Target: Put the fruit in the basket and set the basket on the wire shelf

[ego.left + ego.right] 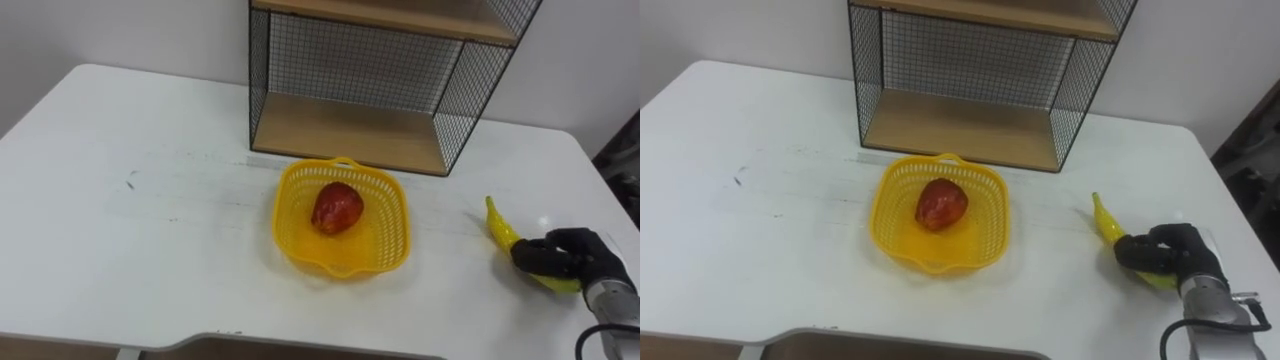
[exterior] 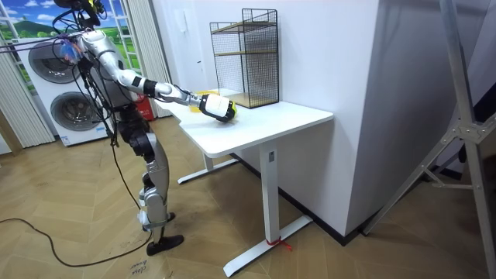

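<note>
Right hand (image 1: 565, 255) at the table's (image 1: 130, 230) near right corner, fingers curled round the near end of the banana (image 1: 499, 228) – a closed grasp on it; the banana's free tip points away from the robot and slightly left; can't tell whether the banana is resting on the tabletop or just off it.

Basket (image 1: 285, 215) – yellow, open-weave – sits on the table near the middle, just in front of the wire shelf (image 1: 360, 70); one red fruit (image 1: 337, 207) lies inside it, roughly central; banana and hand are well to the basket's right, not touching it.

Wire shelf stands at the back of the table against the wall; black mesh sides and back, wooden boards; the lower board is bare and the basket's far rim is close to its front edge.

Room view: robot stands upright at the table's long front side on the room view's left, right arm stretched out over the tabletop with the hand low above the surface; the shelf is beyond the hand, at the wall.
</note>
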### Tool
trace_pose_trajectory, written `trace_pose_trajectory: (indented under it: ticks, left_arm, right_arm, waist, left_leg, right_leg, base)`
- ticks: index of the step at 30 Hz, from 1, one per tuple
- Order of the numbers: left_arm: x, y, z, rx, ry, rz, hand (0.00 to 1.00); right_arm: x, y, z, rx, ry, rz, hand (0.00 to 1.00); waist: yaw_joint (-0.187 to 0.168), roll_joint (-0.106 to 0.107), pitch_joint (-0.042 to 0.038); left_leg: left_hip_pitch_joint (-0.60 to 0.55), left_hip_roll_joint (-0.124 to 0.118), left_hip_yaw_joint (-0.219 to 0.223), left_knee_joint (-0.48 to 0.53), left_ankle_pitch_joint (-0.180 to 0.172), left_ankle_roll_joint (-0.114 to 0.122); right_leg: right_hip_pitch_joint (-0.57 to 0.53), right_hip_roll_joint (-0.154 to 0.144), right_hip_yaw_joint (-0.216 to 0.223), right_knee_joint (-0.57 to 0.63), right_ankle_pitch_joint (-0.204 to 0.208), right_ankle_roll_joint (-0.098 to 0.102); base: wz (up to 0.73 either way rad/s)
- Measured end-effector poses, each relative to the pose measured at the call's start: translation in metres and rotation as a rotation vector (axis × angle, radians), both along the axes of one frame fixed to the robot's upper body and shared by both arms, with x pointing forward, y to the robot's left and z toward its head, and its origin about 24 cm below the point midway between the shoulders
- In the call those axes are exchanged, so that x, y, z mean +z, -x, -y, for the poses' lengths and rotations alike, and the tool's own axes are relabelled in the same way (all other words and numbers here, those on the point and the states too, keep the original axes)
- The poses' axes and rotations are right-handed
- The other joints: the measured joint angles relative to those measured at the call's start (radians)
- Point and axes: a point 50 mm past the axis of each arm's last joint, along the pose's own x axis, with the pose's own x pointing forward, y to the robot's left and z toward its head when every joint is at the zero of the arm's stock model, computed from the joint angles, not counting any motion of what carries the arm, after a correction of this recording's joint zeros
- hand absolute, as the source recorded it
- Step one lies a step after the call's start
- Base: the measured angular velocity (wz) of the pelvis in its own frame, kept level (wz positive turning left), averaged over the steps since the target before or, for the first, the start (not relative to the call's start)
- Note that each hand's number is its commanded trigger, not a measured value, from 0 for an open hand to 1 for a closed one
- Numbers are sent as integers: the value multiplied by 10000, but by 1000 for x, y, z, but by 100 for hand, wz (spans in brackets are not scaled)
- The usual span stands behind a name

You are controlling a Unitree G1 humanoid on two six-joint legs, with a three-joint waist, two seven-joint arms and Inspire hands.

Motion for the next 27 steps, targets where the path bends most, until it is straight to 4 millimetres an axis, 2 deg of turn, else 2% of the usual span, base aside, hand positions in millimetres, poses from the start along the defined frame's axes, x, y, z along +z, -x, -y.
trace_pose_trajectory:
  ticks: [12, 18, 22, 27]
  left_arm:
    - [0, -1, 0, -14, -82, 33, 0]
    - [1, -9, -2, 66, -127, 242, 0]
    - [0, -15, -2, 32, -123, 380, 0]
    - [1, -20, -1, 23, -113, 513, 0]
  right_arm:
    - [5, -5, -6, 89, 164, 180, 100]
    - [18, -14, -27, 1467, 805, 464, 100]
    - [29, -21, -39, 2370, 1399, 712, 100]
    - [52, -34, -56, 3045, 1660, 1684, 100]
  waist:
    - [-7, 42, -15]
    - [98, 70, -53]
    - [121, 11, -13]
    - [-1, 32, -15]
  left_leg:
    - [-41, 3, 52, -82, 1, 0]
    - [1, 23, 269, -159, 9, 2]
    - [-72, 30, 297, -197, 8, 2]
    - [-193, 35, 296, -212, 8, 2]
  right_leg:
    - [-67, 2, 54, 5, -1, 0]
    - [-188, 17, 252, 31, 2, -1]
    - [-221, 22, 272, 48, 3, 1]
    - [-326, 24, 268, 45, 5, 1]
  base:
    - [0]
    - [-10]
    - [-1]
    - [0]
